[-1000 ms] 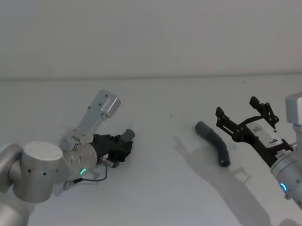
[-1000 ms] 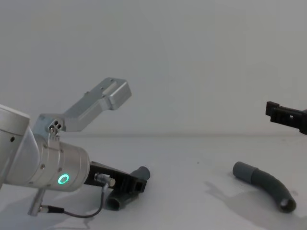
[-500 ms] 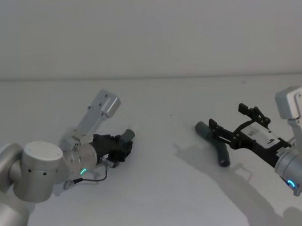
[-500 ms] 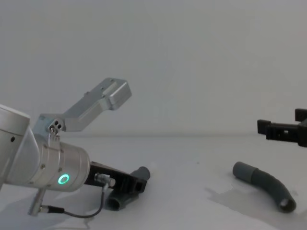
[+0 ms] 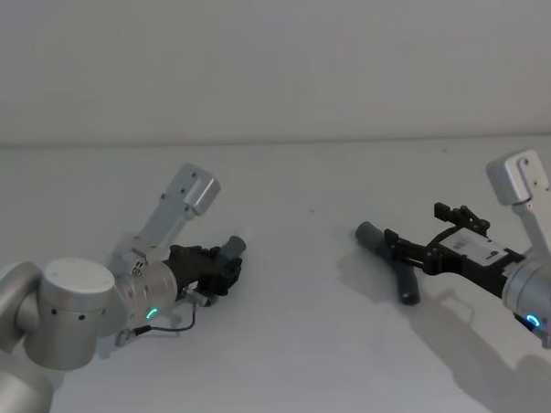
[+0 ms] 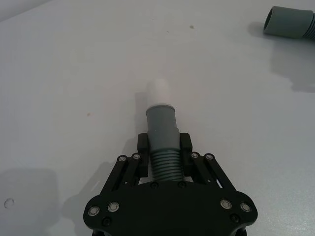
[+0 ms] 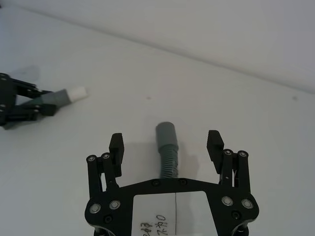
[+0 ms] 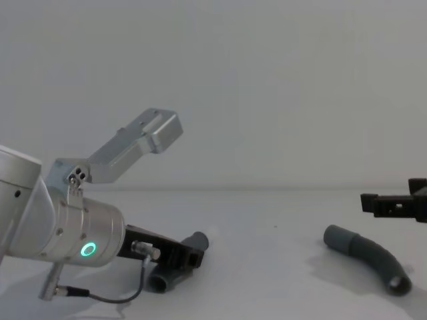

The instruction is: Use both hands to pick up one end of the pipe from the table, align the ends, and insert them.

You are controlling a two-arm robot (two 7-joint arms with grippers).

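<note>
On the white table (image 5: 291, 352), my left gripper (image 5: 225, 262) is shut on one grey pipe piece (image 6: 162, 129), gripping its ribbed part (image 8: 193, 245). The piece's pale whitish tip (image 6: 158, 91) points forward, low over the table. The other curved grey pipe piece (image 5: 407, 276) lies on the table to the right, wide collar (image 7: 166, 132) pointing away from my right gripper. My right gripper (image 7: 166, 142) is open, with one finger (image 7: 116, 143) on each side of that piece, just above it. In the chest view the gripper (image 8: 393, 203) hovers over the piece (image 8: 370, 257).
The second piece's collar (image 6: 289, 22) also appears far off in the left wrist view. My left gripper (image 7: 22, 101) and its whitish tip (image 7: 76, 92) show at the right wrist view's edge. A plain wall stands behind the table.
My right gripper has come down and forward toward the right pipe piece and now straddles it, still open. The left gripper and its piece have not moved.
</note>
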